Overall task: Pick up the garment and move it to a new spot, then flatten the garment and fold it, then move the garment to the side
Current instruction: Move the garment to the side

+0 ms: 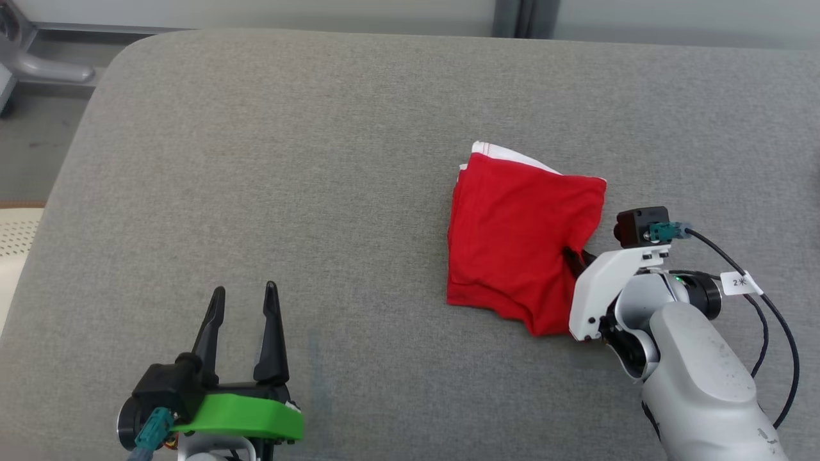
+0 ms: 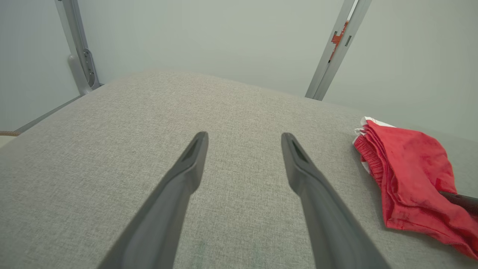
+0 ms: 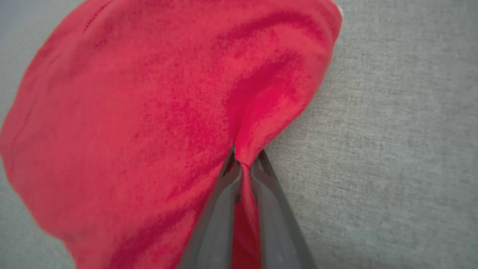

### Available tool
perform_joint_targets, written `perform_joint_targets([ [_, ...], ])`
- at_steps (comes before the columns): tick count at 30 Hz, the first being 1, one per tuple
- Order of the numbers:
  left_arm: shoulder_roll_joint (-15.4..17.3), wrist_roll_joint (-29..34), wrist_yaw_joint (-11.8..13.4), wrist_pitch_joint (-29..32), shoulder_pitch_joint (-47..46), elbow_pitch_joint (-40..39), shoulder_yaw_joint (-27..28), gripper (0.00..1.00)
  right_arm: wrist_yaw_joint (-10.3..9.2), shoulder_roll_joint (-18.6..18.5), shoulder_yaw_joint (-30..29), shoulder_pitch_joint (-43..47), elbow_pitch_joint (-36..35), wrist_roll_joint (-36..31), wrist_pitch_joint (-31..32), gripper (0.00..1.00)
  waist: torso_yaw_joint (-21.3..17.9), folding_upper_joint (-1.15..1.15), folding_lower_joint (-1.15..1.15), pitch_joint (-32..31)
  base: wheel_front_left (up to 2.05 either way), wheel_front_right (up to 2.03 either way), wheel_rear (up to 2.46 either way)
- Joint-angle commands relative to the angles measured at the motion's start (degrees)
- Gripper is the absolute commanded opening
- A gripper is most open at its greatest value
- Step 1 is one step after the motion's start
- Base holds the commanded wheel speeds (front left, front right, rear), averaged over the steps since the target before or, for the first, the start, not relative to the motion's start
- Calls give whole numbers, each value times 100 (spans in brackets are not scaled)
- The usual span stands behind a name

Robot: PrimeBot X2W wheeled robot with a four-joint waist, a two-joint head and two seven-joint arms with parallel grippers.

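At the near right edge of the garment (image 1: 522, 243), right gripper (image 3: 242, 166) fingers clenched on a pinched ridge of red cloth, likely to drag the folded pile across the bench (image 1: 320, 160) it lies on; left gripper (image 1: 245, 296) well left of it, fingers spread, idle

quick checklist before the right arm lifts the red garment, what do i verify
1. Right gripper shut on cloth: ok, a fold of the red garment is pinched between its fingers.
2. Grip catches every layer: cannot tell, the lower layers are hidden.
3. Left gripper out of the way: ok, open and well apart from the garment.
4. Garment compact: ok, it lies folded.
5. Room for a new spot: ok, a wide stretch of cushion lies to its left.
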Motion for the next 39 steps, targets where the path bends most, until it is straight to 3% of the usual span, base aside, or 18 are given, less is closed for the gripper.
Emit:
perform_joint_targets([
  [1,8,79,0,-2,-95,-34,37,100,-11,-53,33,-67,46,17,-57,0,-219,0,0,40,0,0,0],
  [6,8,198,-53,-2,-118,-118,126,100,-11,-150,198,-250,-42,34,-250,0,-804,0,0,106,0,0,0],
  [15,98,447,-154,-1,-207,-233,147,100,-10,-599,528,-325,-496,-52,-265,0,-2196,0,0,338,0,0,0],
  [21,213,525,-196,82,-346,-280,45,100,-10,-791,448,-157,-849,16,-213,0,-2869,0,0,520,0,0,0],
  [28,290,559,-204,190,-405,-349,-27,100,-10,-729,299,-62,-990,-34,-284,0,-3052,0,0,586,0,0,0],
  [34,302,526,-153,192,-407,-363,-34,100,-10,-815,311,-262,-1112,-213,-268,0,-2860,0,0,560,0,0,0],
  [39,266,481,-137,158,-411,-336,-73,100,-10,-1166,461,-554,-1255,-405,-30,0,-2618,0,0,527,0,0,0],
])
